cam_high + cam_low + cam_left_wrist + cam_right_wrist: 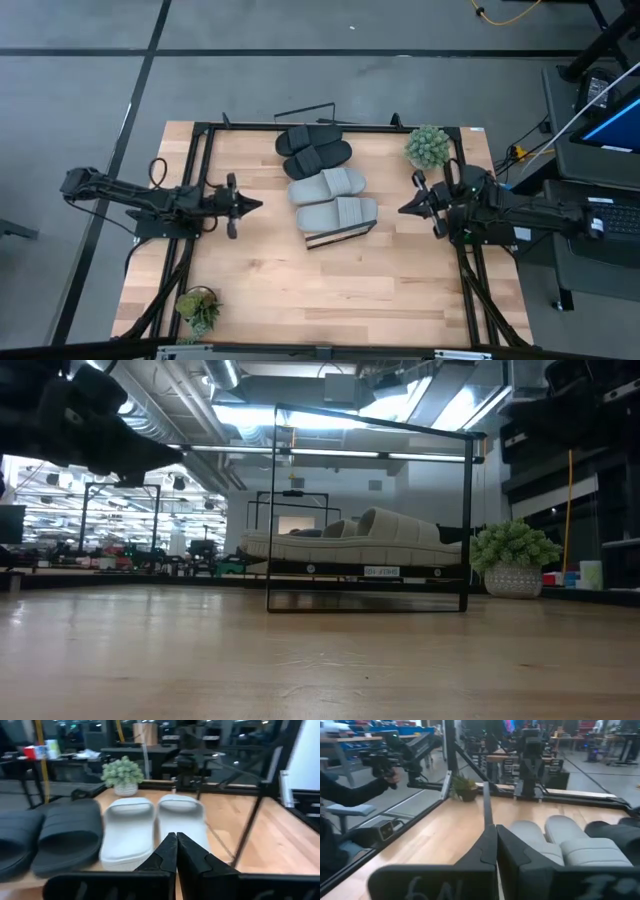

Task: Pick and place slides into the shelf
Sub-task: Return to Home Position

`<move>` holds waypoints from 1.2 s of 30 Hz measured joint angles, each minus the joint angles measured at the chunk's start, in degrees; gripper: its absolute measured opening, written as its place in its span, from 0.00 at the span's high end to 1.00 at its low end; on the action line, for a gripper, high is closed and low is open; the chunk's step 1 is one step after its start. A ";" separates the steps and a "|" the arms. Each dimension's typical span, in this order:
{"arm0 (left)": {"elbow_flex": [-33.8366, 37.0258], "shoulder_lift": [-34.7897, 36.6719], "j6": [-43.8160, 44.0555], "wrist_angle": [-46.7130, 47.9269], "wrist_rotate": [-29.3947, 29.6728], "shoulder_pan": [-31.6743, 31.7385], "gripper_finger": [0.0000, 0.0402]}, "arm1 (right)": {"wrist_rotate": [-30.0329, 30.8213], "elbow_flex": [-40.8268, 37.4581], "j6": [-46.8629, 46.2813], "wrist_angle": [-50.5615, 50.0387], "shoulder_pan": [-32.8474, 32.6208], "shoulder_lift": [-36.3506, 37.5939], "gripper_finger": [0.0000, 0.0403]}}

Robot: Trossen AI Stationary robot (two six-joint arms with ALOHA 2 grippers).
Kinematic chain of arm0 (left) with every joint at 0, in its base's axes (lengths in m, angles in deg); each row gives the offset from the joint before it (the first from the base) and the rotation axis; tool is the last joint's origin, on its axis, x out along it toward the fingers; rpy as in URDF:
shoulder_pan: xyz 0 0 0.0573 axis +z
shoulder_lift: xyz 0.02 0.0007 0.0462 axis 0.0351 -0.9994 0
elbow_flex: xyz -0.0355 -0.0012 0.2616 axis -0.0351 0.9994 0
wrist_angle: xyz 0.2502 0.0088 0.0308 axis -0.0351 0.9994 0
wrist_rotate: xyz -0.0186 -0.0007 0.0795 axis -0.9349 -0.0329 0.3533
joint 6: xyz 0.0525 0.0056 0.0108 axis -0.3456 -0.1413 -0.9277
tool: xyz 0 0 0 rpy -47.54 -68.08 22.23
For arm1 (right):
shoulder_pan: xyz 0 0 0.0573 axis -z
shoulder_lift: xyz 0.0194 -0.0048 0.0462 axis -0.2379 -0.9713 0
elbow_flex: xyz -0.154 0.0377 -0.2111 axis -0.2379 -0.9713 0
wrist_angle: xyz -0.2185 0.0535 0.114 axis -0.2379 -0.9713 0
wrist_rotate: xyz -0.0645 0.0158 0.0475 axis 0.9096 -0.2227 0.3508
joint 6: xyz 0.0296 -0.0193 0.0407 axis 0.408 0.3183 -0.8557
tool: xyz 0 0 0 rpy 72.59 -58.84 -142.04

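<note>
All four slides lie side by side on the slanted shelf (340, 238) at the table's middle. The two black ones (315, 148) are at the far end, the two grey ones (333, 198) at the near end. My left gripper (255, 205) hovers left of the shelf with its fingers shut, pointing at the grey slides (130, 827). My right gripper (403, 210) hovers right of the shelf, also shut, with the grey slides (555, 840) just ahead of it. In the low view the grey slide (350, 540) shows inside the thin wire frame (468, 520).
One potted plant (428, 147) stands at the far right, close to my right gripper, and another (200, 308) at the near left. Black frame rails (195, 180) run along the table's sides. A person's dark sleeve (350, 792) shows beyond the table. Bare wood (330, 290) lies nearer than the shelf.
</note>
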 joint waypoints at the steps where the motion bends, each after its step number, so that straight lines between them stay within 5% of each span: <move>1: -0.02 0.79 -0.17 0.49 -1.12 0.01 1.00 | -1.63 0.00 0.02 -0.24 0.97 0.21 0.99; 10: -0.02 1.95 -0.10 1.23 -3.18 0.00 1.00 | -6.80 -2.30 -0.23 0.37 6.28 0.45 0.99; 15: -0.02 1.92 0.61 3.77 -3.07 0.00 1.00 | -6.79 -7.42 -3.15 10.77 6.32 0.48 0.99; 36: -0.02 1.87 1.77 4.54 -0.87 -0.03 1.00 | 3.82 -10.08 -2.79 12.02 6.29 0.35 0.98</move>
